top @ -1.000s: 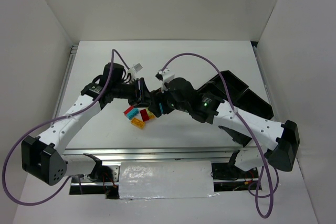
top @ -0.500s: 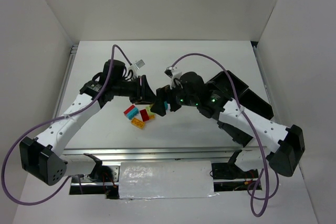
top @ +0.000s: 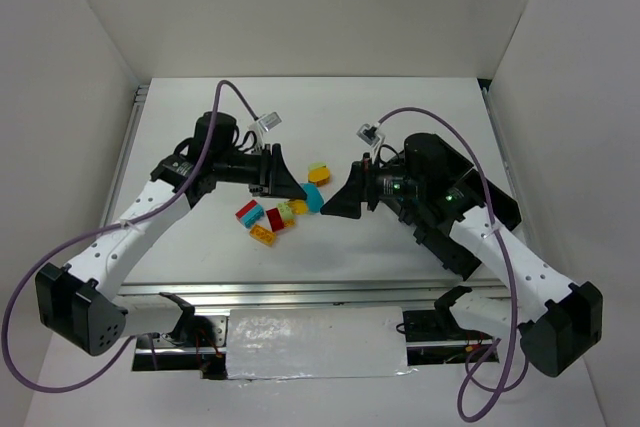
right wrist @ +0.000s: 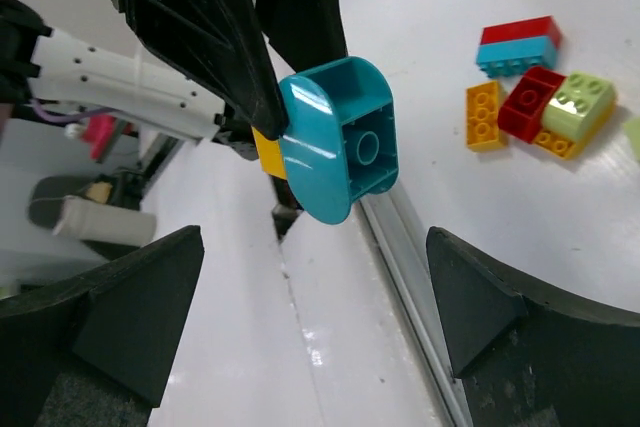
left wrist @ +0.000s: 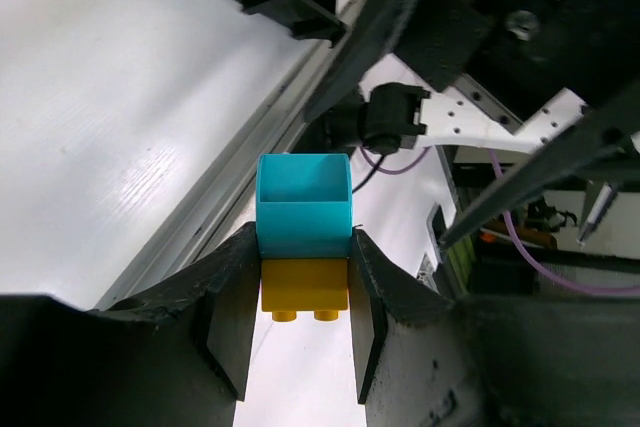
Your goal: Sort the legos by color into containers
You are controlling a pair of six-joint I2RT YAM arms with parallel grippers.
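Note:
My left gripper (left wrist: 300,292) is shut on a yellow brick (left wrist: 304,285) with a rounded cyan brick (left wrist: 303,205) stuck on its end, held above the table; in the top view this gripper (top: 297,192) is at mid-table. My right gripper (right wrist: 315,237) is open and empty, facing the cyan brick (right wrist: 340,152) from a short way off; in the top view it (top: 338,202) is just right of the cyan brick (top: 314,199). The black tray (top: 478,190) lies at the right, mostly hidden behind the right arm.
Loose bricks lie below the left gripper: a red-on-cyan pair (right wrist: 517,44), an orange brick (right wrist: 483,115), a red brick (right wrist: 530,102) and a lime green brick (right wrist: 578,102). An orange brick (top: 318,172) lies just beyond the grippers. White walls enclose the table.
My right gripper has opened and drawn back to the right, away from the left gripper. The cyan and yellow bricks stay in the left gripper. The orange brick behind them has come into view.

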